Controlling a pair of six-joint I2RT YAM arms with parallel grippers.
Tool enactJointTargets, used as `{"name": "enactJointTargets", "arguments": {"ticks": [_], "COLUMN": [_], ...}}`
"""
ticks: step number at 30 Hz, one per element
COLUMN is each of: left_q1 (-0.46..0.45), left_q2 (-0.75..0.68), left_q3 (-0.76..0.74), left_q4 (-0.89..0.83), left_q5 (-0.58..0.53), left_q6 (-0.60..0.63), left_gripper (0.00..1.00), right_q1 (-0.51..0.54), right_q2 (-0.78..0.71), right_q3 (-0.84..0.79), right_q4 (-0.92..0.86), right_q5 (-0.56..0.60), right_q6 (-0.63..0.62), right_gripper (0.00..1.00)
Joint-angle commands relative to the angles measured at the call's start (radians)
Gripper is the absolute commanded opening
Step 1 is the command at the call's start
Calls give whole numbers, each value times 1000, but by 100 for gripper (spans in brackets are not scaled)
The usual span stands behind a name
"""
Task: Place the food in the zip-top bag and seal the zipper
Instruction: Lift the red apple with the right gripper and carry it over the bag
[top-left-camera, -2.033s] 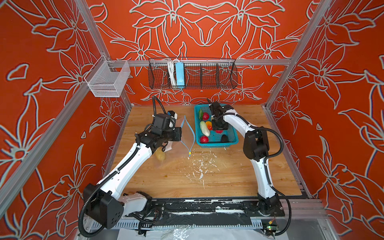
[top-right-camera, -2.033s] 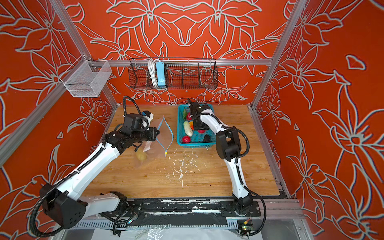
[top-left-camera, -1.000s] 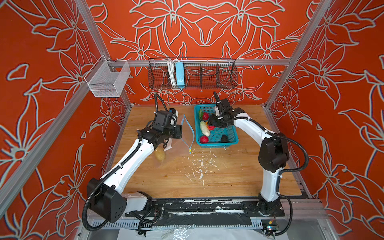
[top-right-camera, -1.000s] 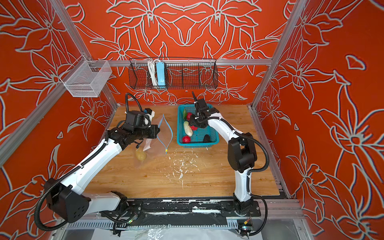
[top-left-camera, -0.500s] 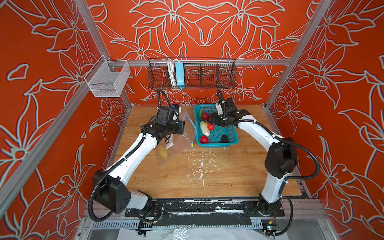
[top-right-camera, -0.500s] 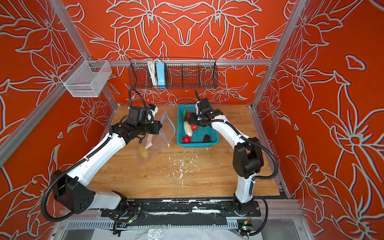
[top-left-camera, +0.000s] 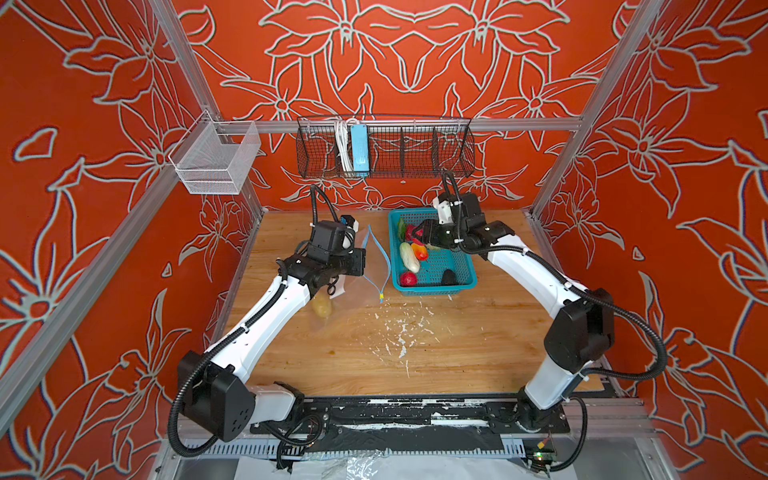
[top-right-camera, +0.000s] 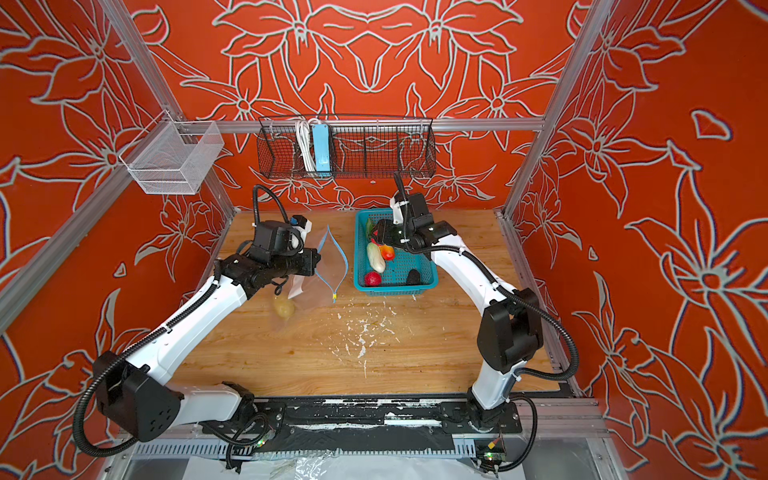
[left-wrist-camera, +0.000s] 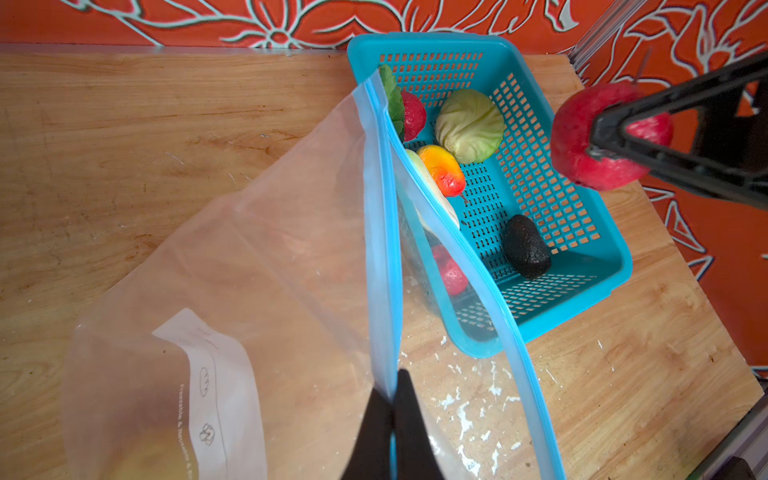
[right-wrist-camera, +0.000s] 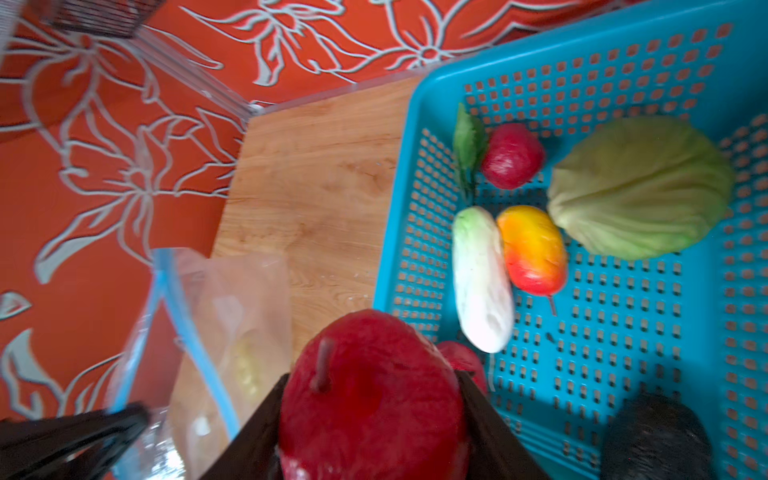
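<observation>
- Pinch: left tool (left-wrist-camera: 392, 419) pressed together on one lip of the zipper (left-wrist-camera: 379, 216), lifting the zip-top bag (left-wrist-camera: 249, 291) mouth open over the counter (left-wrist-camera: 124, 124).
- Right tool (right-wrist-camera: 372, 415) clamps a red toy fruit (right-wrist-camera: 365, 390) over the teal basket (left-wrist-camera: 615, 266), near the bag's mouth.
- Fruit looks light, firm and smooth; a hold across its widest part seems safest.
- Bag film looks limp and slippery; the stiffer zipper rim is likely the best purchase.
- Yellow potato (top-left-camera: 322, 306) already lies inside the bag.
</observation>
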Motion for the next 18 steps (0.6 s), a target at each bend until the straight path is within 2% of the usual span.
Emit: {"name": "enactJointTargets", "arguments": {"ticks": [1,18], "left_q1": [4,4], "left_q2": [-13,-22], "left_q3": [3,7], "left_q4": [11,8], "left_q5": [0,5], "left_q6": [-7,-9], "left_gripper": [0,0], "right_q1": [20,179], "right_q2": [-34,-33], "right_q3": [-3,49], "right_q4": [52,66], "right_q5": [-62,-105], "right_q6": [21,-1], "right_gripper": [34,34]}}
